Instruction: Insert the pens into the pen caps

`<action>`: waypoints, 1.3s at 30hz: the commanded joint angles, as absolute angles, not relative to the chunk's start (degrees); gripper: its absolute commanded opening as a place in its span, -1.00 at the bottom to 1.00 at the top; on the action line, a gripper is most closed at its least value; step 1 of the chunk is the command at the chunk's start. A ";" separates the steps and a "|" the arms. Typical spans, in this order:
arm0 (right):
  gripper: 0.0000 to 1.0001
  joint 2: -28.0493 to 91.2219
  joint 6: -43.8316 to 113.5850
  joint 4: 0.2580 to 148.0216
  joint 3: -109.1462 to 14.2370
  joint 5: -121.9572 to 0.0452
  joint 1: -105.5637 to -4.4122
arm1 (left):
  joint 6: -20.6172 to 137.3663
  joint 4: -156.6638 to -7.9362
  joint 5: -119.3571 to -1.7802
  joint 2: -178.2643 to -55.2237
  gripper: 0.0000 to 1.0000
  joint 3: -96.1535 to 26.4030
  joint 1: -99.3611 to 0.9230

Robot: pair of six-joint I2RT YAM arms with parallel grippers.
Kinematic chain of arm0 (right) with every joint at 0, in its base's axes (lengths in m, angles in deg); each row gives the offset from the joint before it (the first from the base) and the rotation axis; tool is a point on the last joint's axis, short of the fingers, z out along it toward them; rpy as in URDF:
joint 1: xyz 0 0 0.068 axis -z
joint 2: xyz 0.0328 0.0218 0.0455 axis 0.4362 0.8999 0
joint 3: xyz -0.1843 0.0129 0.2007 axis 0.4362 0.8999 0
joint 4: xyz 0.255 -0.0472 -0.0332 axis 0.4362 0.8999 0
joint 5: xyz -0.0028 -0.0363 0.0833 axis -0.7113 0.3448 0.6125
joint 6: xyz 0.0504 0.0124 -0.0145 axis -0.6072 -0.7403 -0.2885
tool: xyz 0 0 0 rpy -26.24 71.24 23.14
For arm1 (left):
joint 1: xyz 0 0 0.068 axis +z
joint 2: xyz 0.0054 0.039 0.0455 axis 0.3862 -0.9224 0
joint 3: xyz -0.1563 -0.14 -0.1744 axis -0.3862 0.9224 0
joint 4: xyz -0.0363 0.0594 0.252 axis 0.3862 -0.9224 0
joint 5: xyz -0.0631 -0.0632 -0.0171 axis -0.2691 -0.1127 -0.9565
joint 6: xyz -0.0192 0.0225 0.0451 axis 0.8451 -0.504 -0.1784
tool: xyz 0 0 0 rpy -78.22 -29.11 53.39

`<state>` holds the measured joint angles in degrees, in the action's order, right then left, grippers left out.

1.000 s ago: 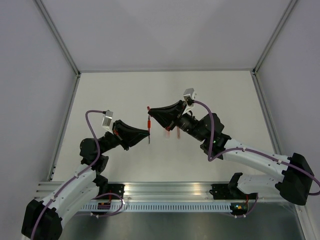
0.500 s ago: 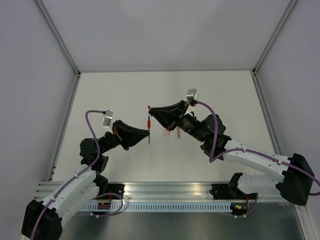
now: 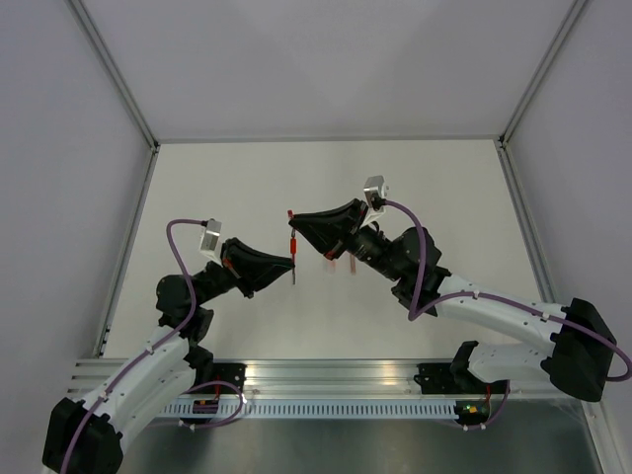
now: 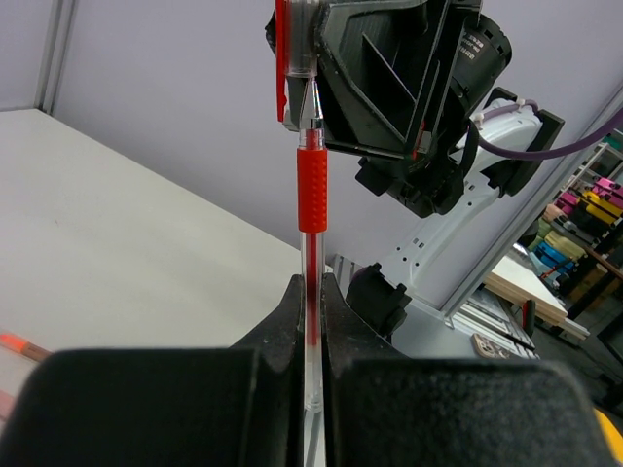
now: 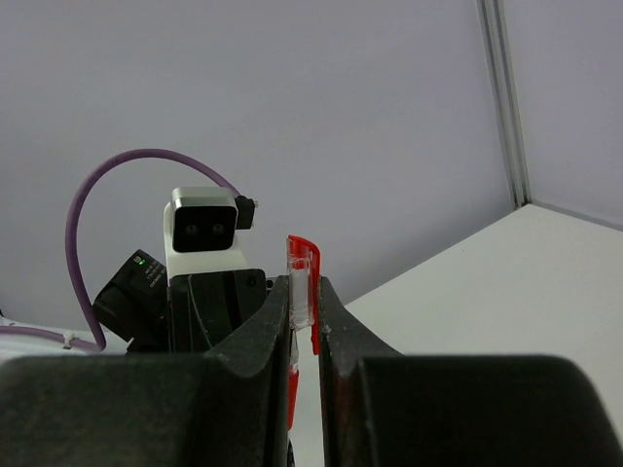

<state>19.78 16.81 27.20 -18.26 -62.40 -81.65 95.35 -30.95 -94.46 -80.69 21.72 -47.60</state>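
the red pen [image 4: 311, 195] was held off the desk, in line with the pen cap [image 4: 295, 44], its metal tip right at the cap's open mouth. whether the tip had entered the cap could not be told. the pen's red grip sleeve was seen just behind the tip, close to the cap, and the clear barrel ran on away from the cap.

that barrel was pinched between both fingers of the left gripper [image 4: 311, 284], which was closed tight on it at the end away from the cap. the cap itself, clear with a red clip, was clamped between the fingers of the right gripper [image 5: 304, 316], which was closed down on it, and the cap's closed end stood out past the fingertips.

from above, the two grippers were seen with their tips a little apart, the right at the cap and the left on the pen's barrel, over the white desk [image 3: 415, 178]. on the desk, to the right arm's side of the cap and partly under that arm, slim reddish things [image 3: 353, 263] were made out, too blurred to be named. an orange-red sliver [image 4: 18, 343] was seen lying on the desk, well apart from the cap.
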 commanded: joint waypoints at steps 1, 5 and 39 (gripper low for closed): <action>-1.00 20.20 15.85 23.62 -20.42 -62.01 -82.20 | 94.70 -29.47 -94.06 -80.01 -0.95 21.91 -47.94; -1.00 20.03 15.76 23.10 -19.64 -62.00 -82.55 | 94.78 -29.65 -93.97 -79.83 -0.95 21.91 -47.95; -1.00 23.19 11.72 12.11 -13.13 -61.30 -84.92 | 94.17 -30.26 -91.25 -76.41 -0.95 23.32 -47.94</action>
